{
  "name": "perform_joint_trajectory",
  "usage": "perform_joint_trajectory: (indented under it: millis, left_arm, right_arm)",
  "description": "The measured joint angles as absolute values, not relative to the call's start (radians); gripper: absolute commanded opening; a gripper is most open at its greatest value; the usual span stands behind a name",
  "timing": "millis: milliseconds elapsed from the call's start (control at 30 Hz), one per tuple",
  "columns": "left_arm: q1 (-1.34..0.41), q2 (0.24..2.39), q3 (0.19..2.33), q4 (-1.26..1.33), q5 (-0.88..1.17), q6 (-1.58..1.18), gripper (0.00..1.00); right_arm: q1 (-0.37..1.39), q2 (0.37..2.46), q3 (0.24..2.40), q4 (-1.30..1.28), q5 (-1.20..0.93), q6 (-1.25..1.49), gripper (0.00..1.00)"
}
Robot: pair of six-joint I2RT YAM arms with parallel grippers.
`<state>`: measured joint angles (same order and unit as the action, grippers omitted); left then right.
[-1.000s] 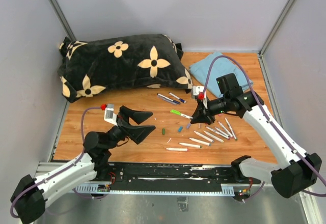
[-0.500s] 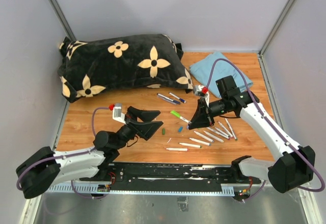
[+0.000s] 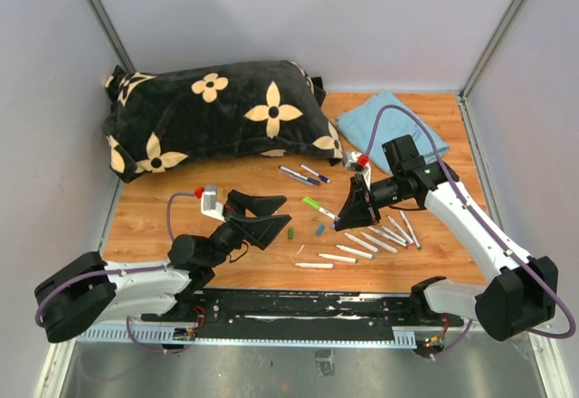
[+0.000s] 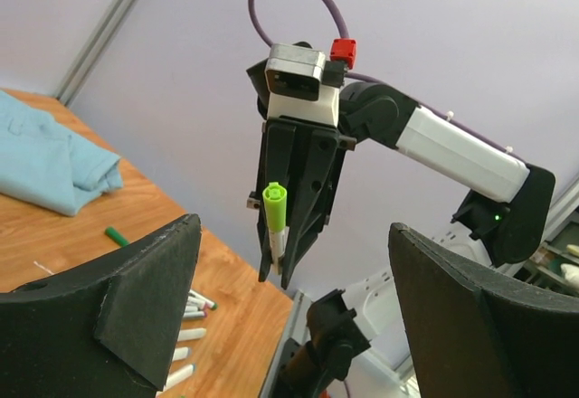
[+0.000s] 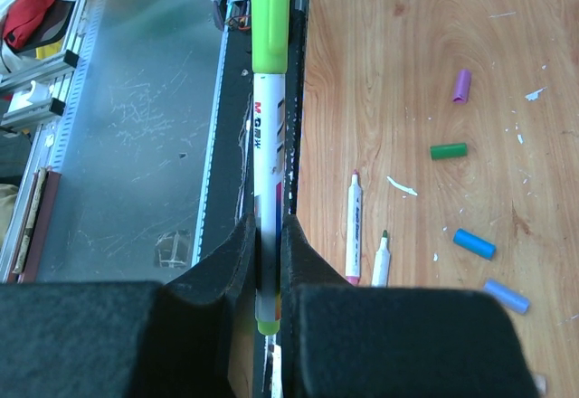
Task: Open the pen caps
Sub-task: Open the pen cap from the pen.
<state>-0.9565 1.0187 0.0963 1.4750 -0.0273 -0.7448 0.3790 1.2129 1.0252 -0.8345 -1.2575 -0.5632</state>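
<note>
pillow (image 3: pixel 213 118): black, cream flowers | cloth (image 3: pixel 398 131): pale blue | pen cap (image 5: pixel 270 9): lime green

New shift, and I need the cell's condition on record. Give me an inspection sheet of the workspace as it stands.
Surface: wooden tabletop, a few white scraps on it.
Job's things: purple cap, green cap and blue cap lie loose; uncapped pens in a row; two dark-ended pens near the pillow.
Clutter: flowered pillow far left, blue cloth far right.
Grippers: right gripper shut on a pen, its light-green cap on; left gripper open, facing that cap, not touching.
Cables: purple cable arcs over the right arm, another over the left; no snag seen.
Surroundings: plain walls; metal surface, rails and colourful cloth items beyond the table's front edge.
</note>
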Motion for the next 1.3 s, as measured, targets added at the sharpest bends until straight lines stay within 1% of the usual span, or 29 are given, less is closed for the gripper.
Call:
perform_joint_trajectory:
  millis: [600,800,1200,1300]
  left_arm:
    - [-0.983,1.063,0.072,1.503,-0.063,-0.718,0.88]
    - [-0.993,1.122,0.072,1.514,-0.077,-0.718,0.83]
    - [-1.004,1.297,0.155,1.523,-0.099,-0.715,0.82]
    - [-1.005,1.331,0.194,1.524,-0.105,-0.719,0.79]
  right_arm:
    - [0.379,1.225,1.021,-0.834,-1.258,-0.563,0.04]
    - [0.379,1.229,1.021,-0.834,-1.266,-0.563,0.04]
    - [0.379,1.258,1.018,-0.831,-1.275,-0.563,0.04]
    - [0.379,1.263,1.017,-0.830,-1.275,-0.562,0.04]
